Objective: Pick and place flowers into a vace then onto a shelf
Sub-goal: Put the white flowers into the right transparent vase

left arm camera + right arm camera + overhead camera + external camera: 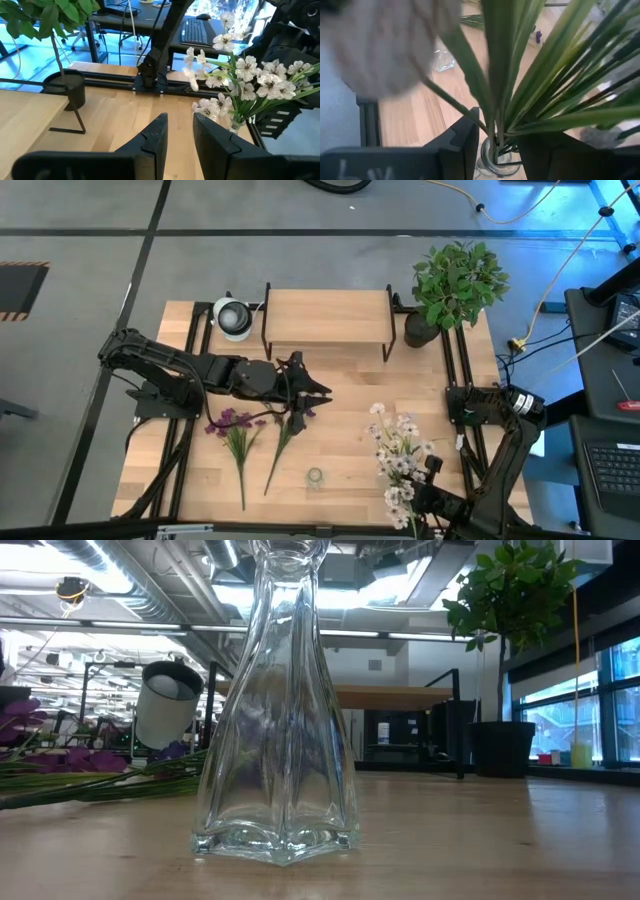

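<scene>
**One spray in glass, two stems still down, shelf bare**

High view: the white spray (400, 455) is in a small vase over the desk's (345, 445) right front, at the right tool (432, 482). The purple flowers (240, 425) lie flat on the desk, the left tool (316, 390) just above them. An empty vase (315, 477) stands between the two groups. The shelf (328, 317) at the back carries nothing.

Low view: the empty vase (275, 710) holds no stems, and the purple flowers (60, 765) lie beside it.

Left wrist view: the left tool (180, 120) is partly open and holds nothing.

Right wrist view: the right tool (497, 131) brackets the small vase (497, 162); whether it grips I cannot tell.

By my reading, the purple stems and the move to the shelf remain.
</scene>
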